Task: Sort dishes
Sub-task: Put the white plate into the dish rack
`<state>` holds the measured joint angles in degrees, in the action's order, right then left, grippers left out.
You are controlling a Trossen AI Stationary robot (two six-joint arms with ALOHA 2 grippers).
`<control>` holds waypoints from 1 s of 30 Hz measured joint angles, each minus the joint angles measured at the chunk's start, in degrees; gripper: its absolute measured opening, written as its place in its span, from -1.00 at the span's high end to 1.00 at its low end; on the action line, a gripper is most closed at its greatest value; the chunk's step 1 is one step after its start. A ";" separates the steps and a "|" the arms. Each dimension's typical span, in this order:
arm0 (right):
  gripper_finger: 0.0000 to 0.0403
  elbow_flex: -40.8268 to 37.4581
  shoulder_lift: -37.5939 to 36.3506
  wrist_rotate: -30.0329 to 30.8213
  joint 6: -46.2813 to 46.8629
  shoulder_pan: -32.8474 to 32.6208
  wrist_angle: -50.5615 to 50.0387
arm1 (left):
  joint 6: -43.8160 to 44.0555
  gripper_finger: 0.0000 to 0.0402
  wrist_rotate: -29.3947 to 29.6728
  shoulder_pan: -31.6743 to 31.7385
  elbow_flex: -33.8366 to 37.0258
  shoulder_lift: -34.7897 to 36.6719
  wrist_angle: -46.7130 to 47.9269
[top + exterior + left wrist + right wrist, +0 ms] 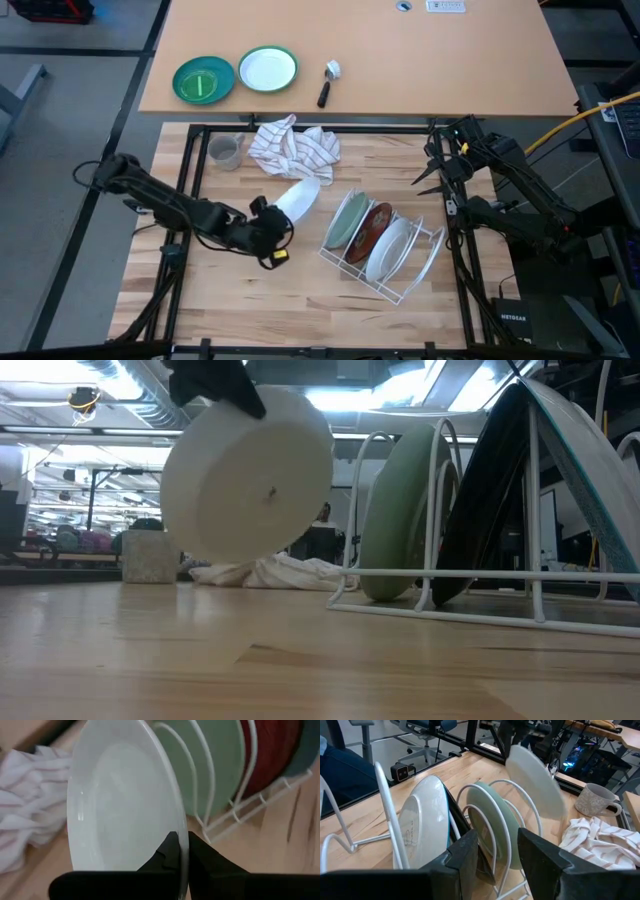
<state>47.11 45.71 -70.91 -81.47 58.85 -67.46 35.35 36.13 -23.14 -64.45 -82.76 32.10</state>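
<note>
My left gripper (268, 226) is shut on a plain white plate (298, 197), just left of the white wire rack (400, 285); the plate also shows in the low view (250, 470). In the rack stand on edge a pale blue-green plate (346, 220), a dark red plate (373, 230) and a white plate (390, 250), each leaning on the wires. My right gripper (432, 170) is open and empty at the rack's far right; in the right wrist view (497, 845) its fingers point at the rack. My left gripper pinches the white plate's rim (183, 837) between its two fingers, one finger (167, 852) on the hollow face and one on the underside. The fingers come slanting down from the table's left. The plate stands on edge, tilted, lifted clear of the table.
A grey mug (225, 152) and a crumpled striped cloth (295, 145) lie at the far edge of the work table. On the table beyond lie a green plate (203, 80), a green-rimmed white plate (268, 68) and a dark-handled utensil (327, 82).
</note>
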 joint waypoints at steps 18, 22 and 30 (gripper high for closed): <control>0.28 0.00 0.00 0.02 -0.02 0.00 0.11 | -13.67 1.00 2.91 -0.10 0.00 8.08 -17.12; 0.28 0.00 0.00 0.02 -0.02 0.00 0.11 | -20.81 1.00 3.09 -0.07 0.00 9.02 -25.51; 0.28 0.00 0.01 0.02 -0.03 0.01 1.23 | -26.80 1.00 0.50 -0.09 -0.02 8.13 -40.65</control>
<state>47.11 45.73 -70.89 -81.50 58.86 -66.23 8.55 36.62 -23.22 -64.47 -74.63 -8.55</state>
